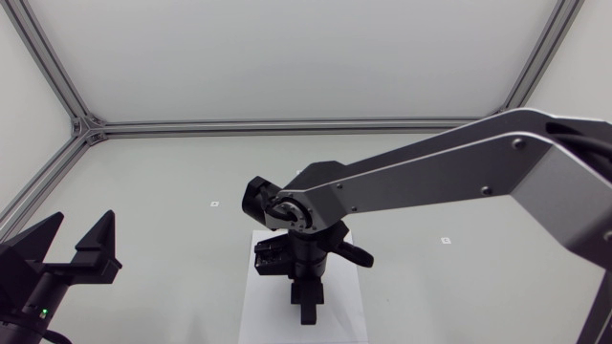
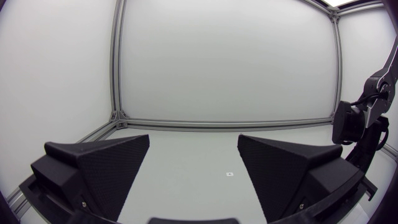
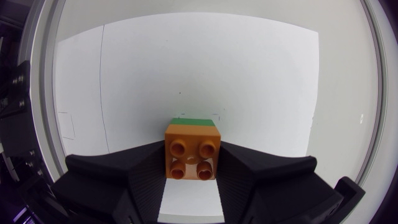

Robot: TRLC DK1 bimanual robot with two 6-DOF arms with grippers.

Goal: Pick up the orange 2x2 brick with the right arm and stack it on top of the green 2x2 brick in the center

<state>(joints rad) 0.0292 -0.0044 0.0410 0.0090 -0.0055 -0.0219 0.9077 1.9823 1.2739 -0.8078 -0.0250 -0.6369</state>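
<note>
head overhead, left wrist level — both see right arm (image 1: pixel 430 177) (image 2: pixel 364 121); right wrist close, downward.

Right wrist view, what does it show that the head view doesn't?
Only the right wrist view shows the orange brick, on top of the green brick, held by the right gripper. Only the head view shows the open left gripper and the long right arm hiding the bricks. Both show the white sheet on the table.

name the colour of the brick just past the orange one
Green: a thin strip of green brick beyond the orange brick, best in the right wrist view.
</note>
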